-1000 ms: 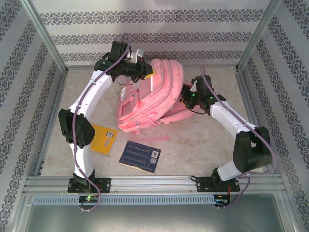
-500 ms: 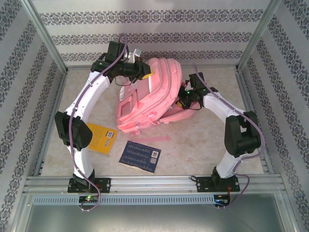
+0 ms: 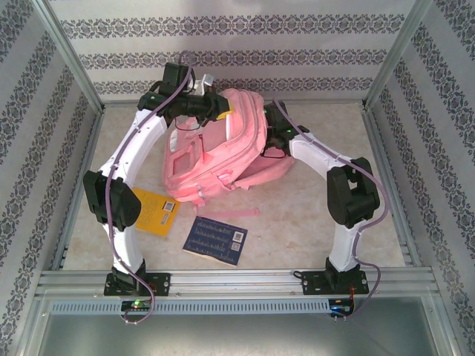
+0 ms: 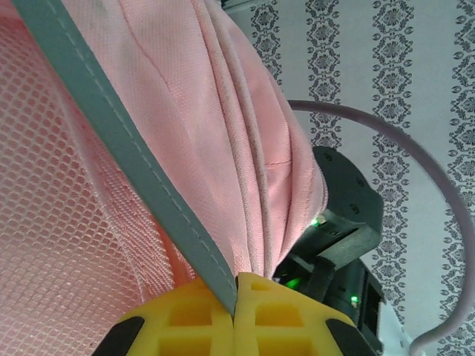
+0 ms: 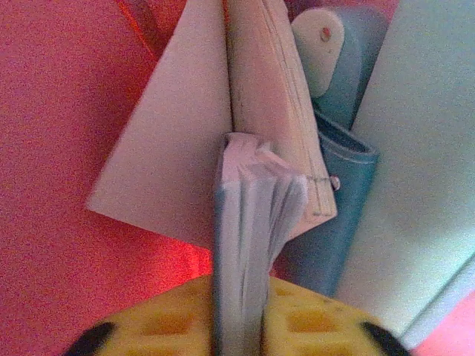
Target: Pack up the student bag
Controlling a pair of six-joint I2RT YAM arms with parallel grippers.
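Packing is partial: the student bag (image 3: 215, 148) sits mid-table (image 3: 312, 200), left gripper (image 4: 236, 282) clenched on its rim, right gripper (image 5: 237, 297) grasping a booklet (image 5: 249, 215) inside it, while yellow book (image 3: 157, 211) and blue book (image 3: 217, 239) lie unpacked nearby.

The right arm (image 3: 319, 154) has swung in toward the left. Its elbow, which sat out near the right rail, now stands closer to the middle of the table. The right gripper (image 3: 269, 126) has moved left with the student bag (image 3: 223, 152), staying at its opening, and its jaws have narrowed onto a thin book (image 5: 249, 222). The bag itself has slid a little leftward, and the left gripper (image 3: 221, 110) has barely moved.
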